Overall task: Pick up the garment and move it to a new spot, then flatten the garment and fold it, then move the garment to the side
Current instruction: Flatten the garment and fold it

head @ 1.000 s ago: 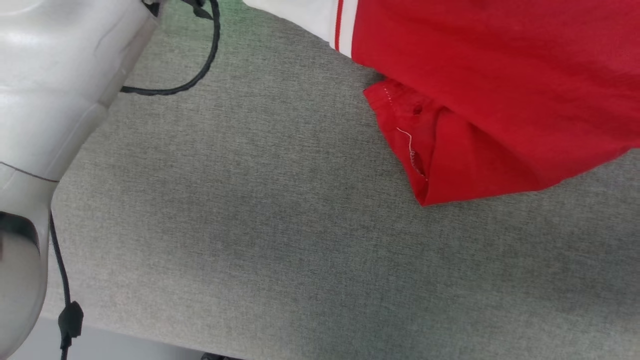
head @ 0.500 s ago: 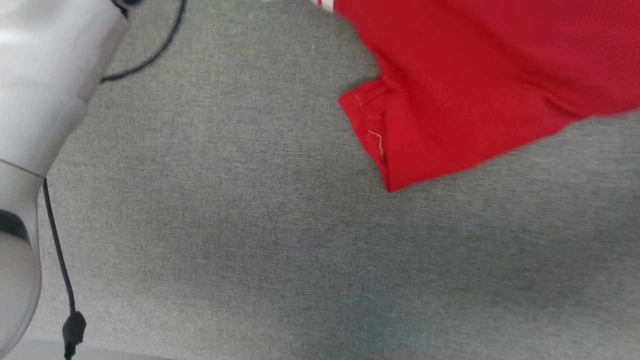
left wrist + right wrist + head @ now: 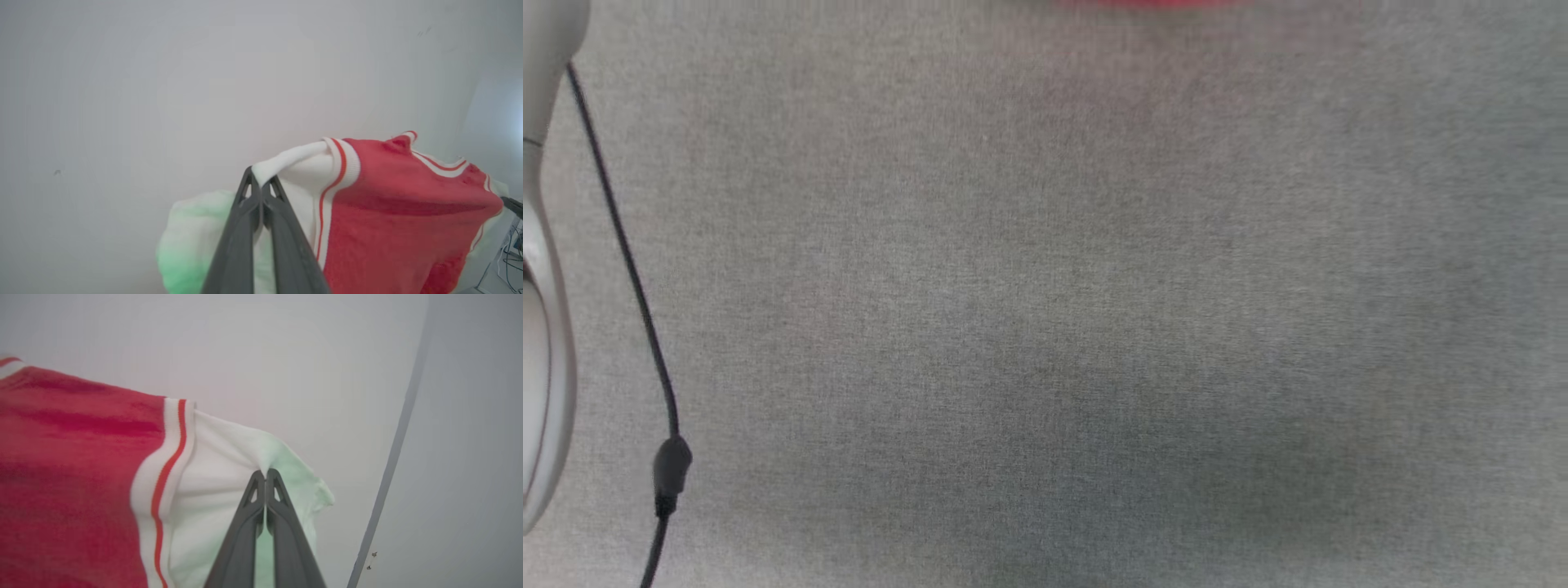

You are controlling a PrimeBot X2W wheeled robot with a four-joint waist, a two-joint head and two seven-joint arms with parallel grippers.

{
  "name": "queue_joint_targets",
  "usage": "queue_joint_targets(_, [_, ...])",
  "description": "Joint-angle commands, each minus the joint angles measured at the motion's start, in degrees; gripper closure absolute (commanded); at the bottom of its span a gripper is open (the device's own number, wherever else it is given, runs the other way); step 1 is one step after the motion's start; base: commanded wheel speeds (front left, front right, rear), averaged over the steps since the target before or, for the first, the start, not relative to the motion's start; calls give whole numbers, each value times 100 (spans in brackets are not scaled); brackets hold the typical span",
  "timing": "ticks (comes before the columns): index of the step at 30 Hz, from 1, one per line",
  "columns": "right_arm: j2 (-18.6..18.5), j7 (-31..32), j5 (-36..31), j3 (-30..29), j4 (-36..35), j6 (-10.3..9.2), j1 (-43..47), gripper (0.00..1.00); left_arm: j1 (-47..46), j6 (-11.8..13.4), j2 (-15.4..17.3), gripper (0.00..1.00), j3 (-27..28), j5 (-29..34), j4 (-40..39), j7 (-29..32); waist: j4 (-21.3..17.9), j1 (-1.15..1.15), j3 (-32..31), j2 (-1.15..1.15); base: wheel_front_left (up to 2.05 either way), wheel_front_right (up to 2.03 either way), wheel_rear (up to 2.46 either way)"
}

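While garment (image 3: 400, 212) hangs aloft between both arms, we log left gripper (image 3: 258, 181) clamped on 1 white sleeve, right gripper (image 3: 265, 473) clamped on other. Pickup done, we judge; placing on grey surface (image 3: 1045, 327), flattening, folding, side move remain.

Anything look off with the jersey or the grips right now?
No damage visible. The left gripper and right gripper each pinch a white sleeve of the garment. One oddity: a green tint on both sleeves, possibly cast light, not a stain.
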Motion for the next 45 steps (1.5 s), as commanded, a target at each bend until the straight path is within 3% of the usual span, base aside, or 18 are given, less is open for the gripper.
queue_joint_targets(1, [27, -32, -19, 4, 69, -16, 54, 100, 27, -1, 40, 100, 32, 29, 53, -48, -48, 0, -152, 0, 0, 0, 0])
queue_joint_targets(9, [122, -104, -46, 334, 152, -16, 889, 100, 955, -107, 25, 100, -19, 205, 183, -52, -84, 0, -468, 0, 0, 0, 0])
queue_joint_targets(14, [-33, -175, 288, 708, -479, -15, 2075, 100, 2318, -113, 233, 100, -390, 8, -546, -44, -115, 0, -747, 0, 0, 0, 0])
queue_joint_targets(21, [-705, -244, 1175, 1191, -2073, -15, 4374, 100, 4455, -108, 983, 100, -686, -33, -2078, -52, -197, 0, -1226, 0, 0, 0, 0])
queue_joint_targets(28, [-1521, -47, 1810, 1280, -3815, -15, 6487, 100, 6518, -107, 1716, 100, -302, 279, -3534, -53, -389, 0, -1458, 0, 0, 0, 0])
queue_joint_targets(38, [-2454, 567, 2344, 789, -5974, -13, 8831, 100, 8807, -108, 2466, 100, 376, 352, -5214, -52, -606, 0, -1361, 0, 0, 0, 0])
queue_joint_targets(45, [-2812, 1209, 2615, 364, -6672, -13, 9791, 100, 9575, 96, 2862, 100, 457, 351, -5885, -52, -616, 0, -1282, 0, 0, 0, 0])
